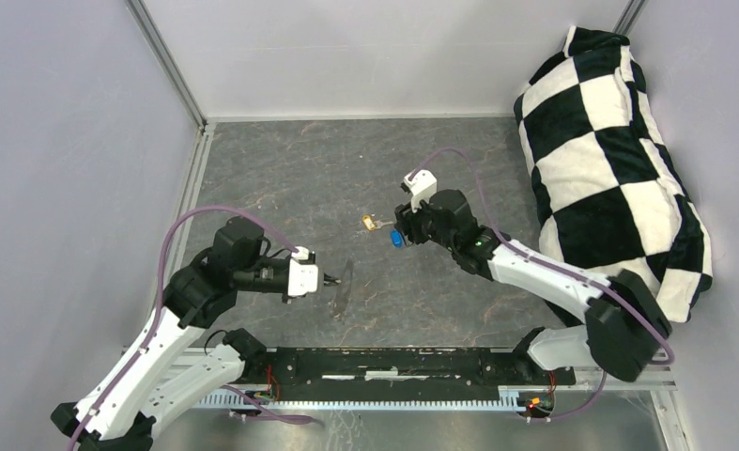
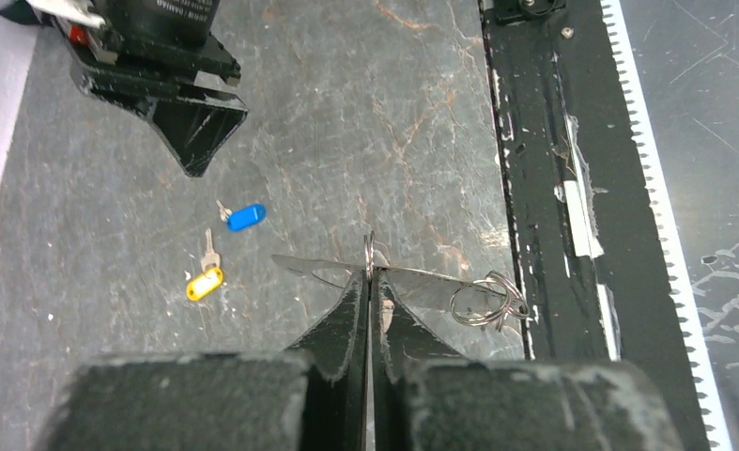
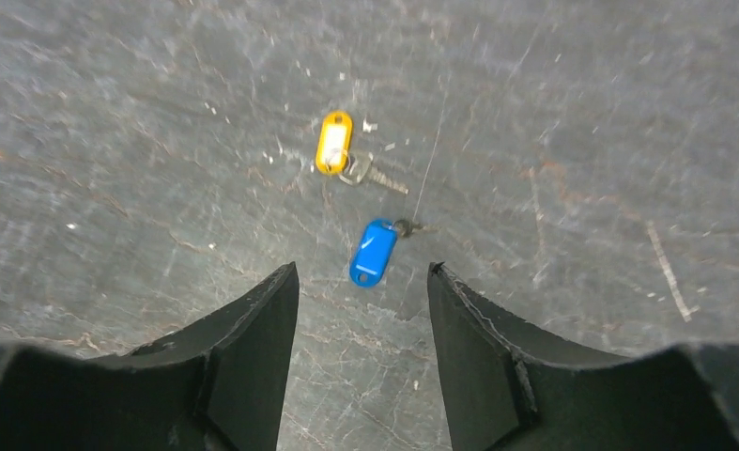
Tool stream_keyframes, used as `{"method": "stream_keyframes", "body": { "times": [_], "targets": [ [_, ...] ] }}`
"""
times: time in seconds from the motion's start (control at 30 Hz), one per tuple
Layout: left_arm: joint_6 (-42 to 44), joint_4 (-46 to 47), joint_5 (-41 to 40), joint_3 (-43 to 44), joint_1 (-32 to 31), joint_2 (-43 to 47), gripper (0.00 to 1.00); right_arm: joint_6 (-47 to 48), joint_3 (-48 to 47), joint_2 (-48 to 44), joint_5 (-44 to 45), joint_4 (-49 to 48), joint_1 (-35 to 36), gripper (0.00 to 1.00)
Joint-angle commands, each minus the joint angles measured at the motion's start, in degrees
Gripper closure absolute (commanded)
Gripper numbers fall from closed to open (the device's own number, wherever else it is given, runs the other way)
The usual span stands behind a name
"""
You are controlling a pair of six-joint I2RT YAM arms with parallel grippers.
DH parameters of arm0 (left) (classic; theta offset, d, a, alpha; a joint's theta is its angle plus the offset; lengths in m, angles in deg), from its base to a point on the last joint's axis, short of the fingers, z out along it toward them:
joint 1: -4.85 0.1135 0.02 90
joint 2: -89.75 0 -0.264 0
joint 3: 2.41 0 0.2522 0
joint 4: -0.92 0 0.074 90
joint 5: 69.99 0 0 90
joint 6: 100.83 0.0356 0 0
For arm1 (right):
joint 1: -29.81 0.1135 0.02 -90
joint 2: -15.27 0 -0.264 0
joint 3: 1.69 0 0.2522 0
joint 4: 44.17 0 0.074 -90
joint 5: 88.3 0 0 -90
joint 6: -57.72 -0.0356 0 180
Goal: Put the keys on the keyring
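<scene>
Two keys lie mid-table: the gold one (image 1: 372, 223) (image 3: 333, 143) (image 2: 205, 282) with a yellow tag, and the blue one (image 1: 396, 239) (image 3: 373, 252) (image 2: 246, 217) nearer the right arm. My right gripper (image 1: 400, 228) (image 3: 363, 268) hovers open just over the blue key, which shows just ahead of its fingertips, untouched. The keyring (image 1: 344, 287) (image 2: 412, 275), a thin grey band with small wire rings (image 2: 483, 303) at one end, hangs above the table in the near-left area. My left gripper (image 1: 331, 279) (image 2: 369, 272) is shut on its middle.
A black-and-white checkered cushion (image 1: 619, 160) fills the right side of the table. A black rail (image 1: 393, 362) runs along the near edge by the arm bases. Grey walls close the left and back.
</scene>
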Motion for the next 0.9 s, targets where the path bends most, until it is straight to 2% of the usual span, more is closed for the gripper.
{"method": "stream_keyframes", "body": {
  "times": [0.0, 0.27, 0.43, 0.63, 0.87],
  "targets": [
    [-5.6, 0.9, -1.6, -2.4, -0.1, 1.5, 0.98, -3.8, -3.6, 6.6, 2.4, -0.6, 0.3, 0.41],
    [-5.3, 1.7, -2.0, -5.3, -0.1, 1.8, 0.98, -8.0, -6.0, 16.6, 3.6, -2.6, 0.3, 0.41],
    [-6.3, 1.9, -1.9, -5.1, -0.1, 1.7, 0.98, -1.2, -6.6, 20.2, 1.1, -5.0, -0.5, 0.44],
    [-6.9, 2.0, -1.8, -5.0, -0.1, 1.8, 0.98, 8.1, -2.5, 20.5, -9.1, -10.2, -4.2, 0.52],
    [-7.5, 2.3, -0.7, -4.2, -0.1, 1.0, 0.98, 15.8, -1.0, 23.0, -21.9, -13.3, -7.9, 0.5]
  ]
}}
